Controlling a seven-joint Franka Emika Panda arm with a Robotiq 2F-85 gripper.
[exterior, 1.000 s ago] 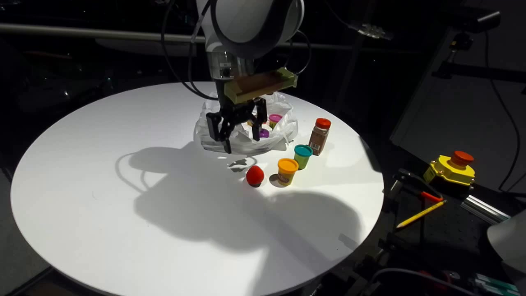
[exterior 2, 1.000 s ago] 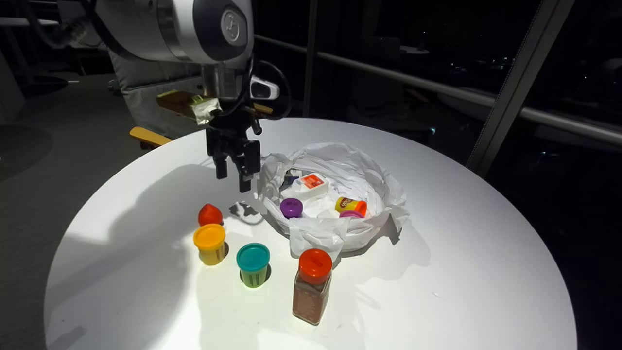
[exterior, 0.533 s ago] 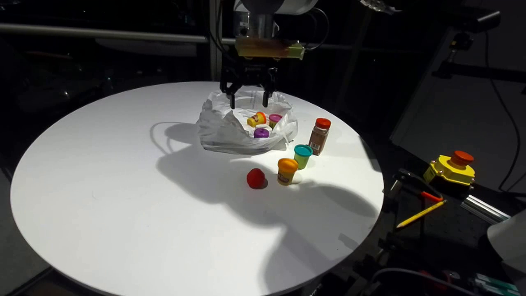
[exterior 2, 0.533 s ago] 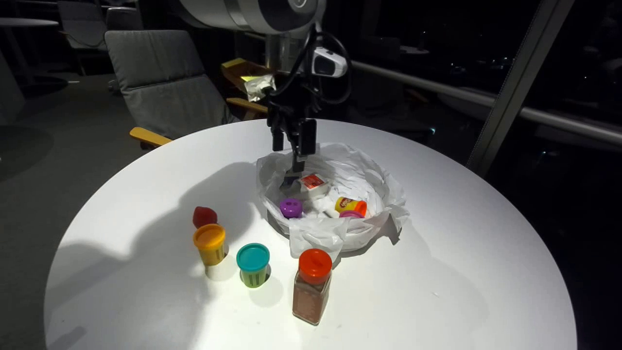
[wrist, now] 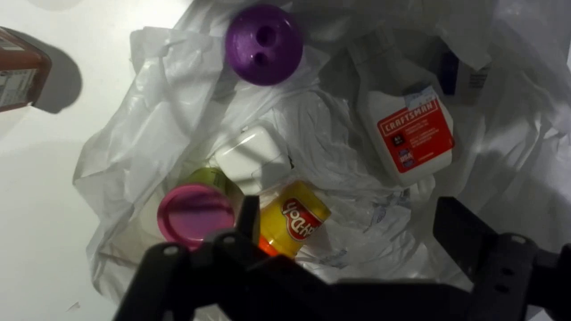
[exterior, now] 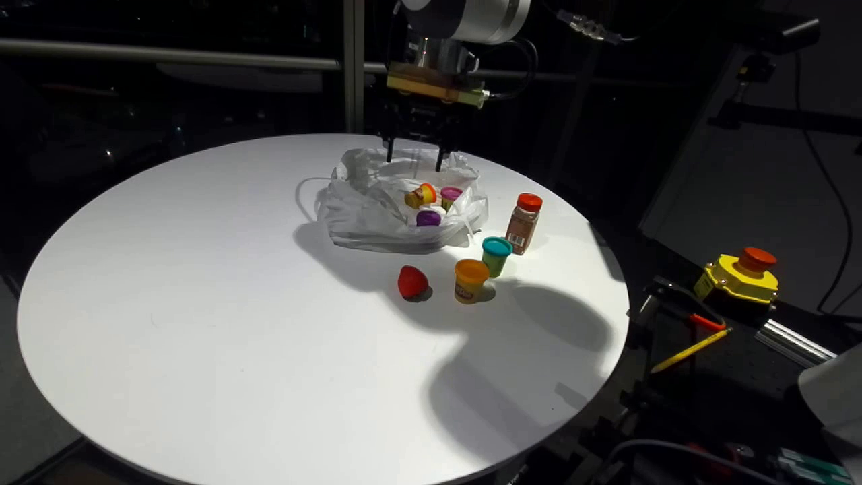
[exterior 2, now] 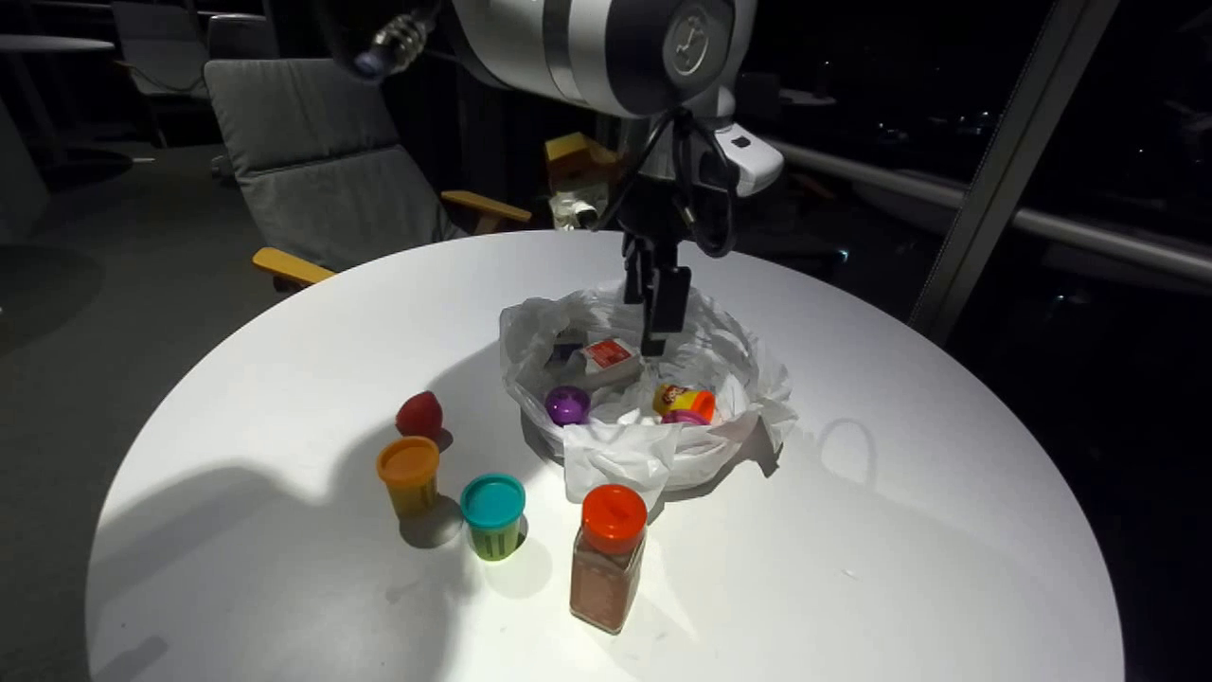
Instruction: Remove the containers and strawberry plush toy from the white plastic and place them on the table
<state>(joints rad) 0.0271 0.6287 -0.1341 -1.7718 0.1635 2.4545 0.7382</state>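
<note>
Gripper [wrist: 347,218]: hung over the white plastic bag [exterior: 363,228], jaws spread wide apart.

Items on the table [exterior: 202,303], placed by clock around the bag in an exterior view: strawberry plush toy [exterior: 412,282] lay at six; orange-lidded tub [exterior: 471,281] stood upright at five; teal-lidded tub [exterior: 496,256], upright, at four; red-capped jar [exterior: 523,224], upright, at three.

Items inside the bag, placed by clock in the wrist view: purple round container [wrist: 264,55] sat at twelve; white red-labelled bottle [wrist: 408,133] lay between two and three; yellow Play-Doh tub [wrist: 292,218] lay on its side at six; pink-lidded tub [wrist: 197,211] sat at eight.
</note>
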